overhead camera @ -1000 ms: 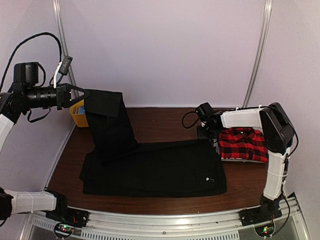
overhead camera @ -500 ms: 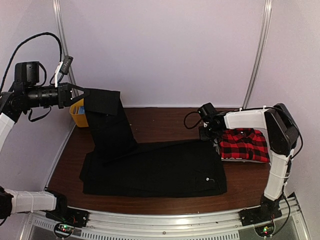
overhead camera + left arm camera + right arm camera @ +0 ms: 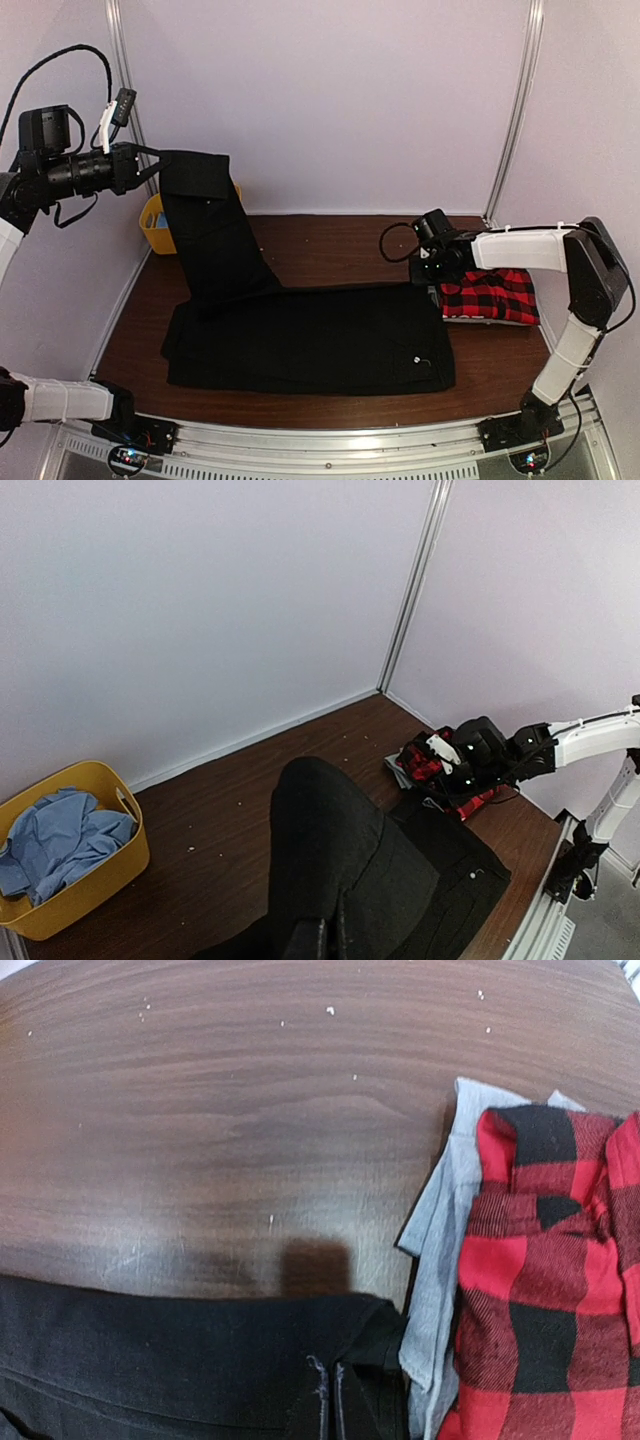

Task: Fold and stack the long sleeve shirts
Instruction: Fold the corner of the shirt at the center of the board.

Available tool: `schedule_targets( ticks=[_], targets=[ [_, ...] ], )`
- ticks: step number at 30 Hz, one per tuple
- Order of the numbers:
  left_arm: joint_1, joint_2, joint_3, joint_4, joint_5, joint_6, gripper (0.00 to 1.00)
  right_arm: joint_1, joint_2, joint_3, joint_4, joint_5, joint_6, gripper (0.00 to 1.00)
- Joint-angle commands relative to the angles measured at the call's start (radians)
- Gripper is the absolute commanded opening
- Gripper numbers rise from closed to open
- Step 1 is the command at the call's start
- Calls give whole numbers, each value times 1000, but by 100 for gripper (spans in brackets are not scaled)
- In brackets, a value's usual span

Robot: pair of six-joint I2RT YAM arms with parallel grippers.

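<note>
A dark brown wooden table (image 3: 330, 245) stands in a booth of pale lilac walls (image 3: 330, 100) joined by metal corner strips (image 3: 515, 110). The black shirt (image 3: 310, 335) lies spread across the table's near middle. The left gripper (image 3: 158, 166), clamped tight on one end, holds that part lifted at far left, above the yellow bin (image 3: 152, 225). The right gripper (image 3: 425, 276) is pinched closed on the shirt's far right corner, just beside the folded plaid shirt (image 3: 490, 295) at the right.
</note>
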Motion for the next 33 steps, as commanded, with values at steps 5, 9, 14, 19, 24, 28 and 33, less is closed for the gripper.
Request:
schedule_targets(
  ticks=[5,9,14,19,24,28,33],
  targets=[
    [7,28,79,51,-19,59,0,37,-80,-85,45,-27,57,0],
    [6,43,125,23,36,95,0,61,-98,-107,40,-24,72,0],
    [7,33,152,25,107,121,0,92,-120,-137,34,-10,100,0],
    [7,19,134,27,163,134,0,117,-140,-171,35,-4,129,0],
    [7,-8,77,32,180,135,0,145,-151,-197,35,7,155,0],
    [6,-33,23,32,179,139,0,156,-164,-217,30,16,169,0],
    [7,-71,-40,33,170,156,0,157,-188,-233,10,31,176,0]
  ],
)
